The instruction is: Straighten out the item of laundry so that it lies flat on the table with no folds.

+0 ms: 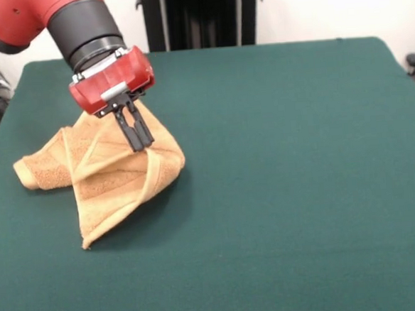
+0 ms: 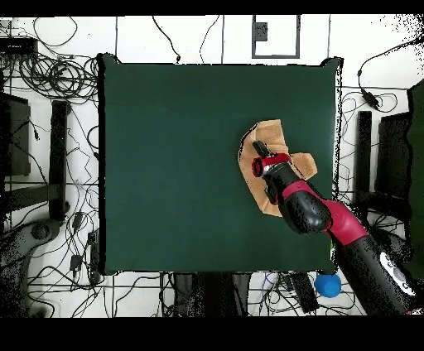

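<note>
Green felt table (image 1: 286, 157) is lying bare around the pincer (image 1: 139, 140), whose two black fingers are pressing together, clenched on a raised fold of the golden-tan towel (image 1: 109, 178). Beneath it the towel is sitting bunched and creased, nothing else crowding it.

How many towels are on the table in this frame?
1. The towel lies crumpled and folded near one side edge of the table, directly under the gripper. Nothing suggests a second one hidden beneath.
</note>
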Available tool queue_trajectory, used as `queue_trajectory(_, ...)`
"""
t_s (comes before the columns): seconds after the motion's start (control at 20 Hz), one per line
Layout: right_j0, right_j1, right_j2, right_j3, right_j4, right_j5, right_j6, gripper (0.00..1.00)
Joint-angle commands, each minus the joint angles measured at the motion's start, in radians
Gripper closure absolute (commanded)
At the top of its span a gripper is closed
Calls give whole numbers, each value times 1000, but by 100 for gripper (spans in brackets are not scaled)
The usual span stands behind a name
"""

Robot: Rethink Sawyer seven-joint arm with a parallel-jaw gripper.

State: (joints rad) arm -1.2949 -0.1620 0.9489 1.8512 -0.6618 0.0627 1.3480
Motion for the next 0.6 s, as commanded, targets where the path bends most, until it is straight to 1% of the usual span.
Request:
queue_trajectory(0.05, 74, -45, -122, 3, 36, -30, 200, 100)
queue_trajectory(0.6, 74, -19, -118, 0, 41, -35, 195, 100)
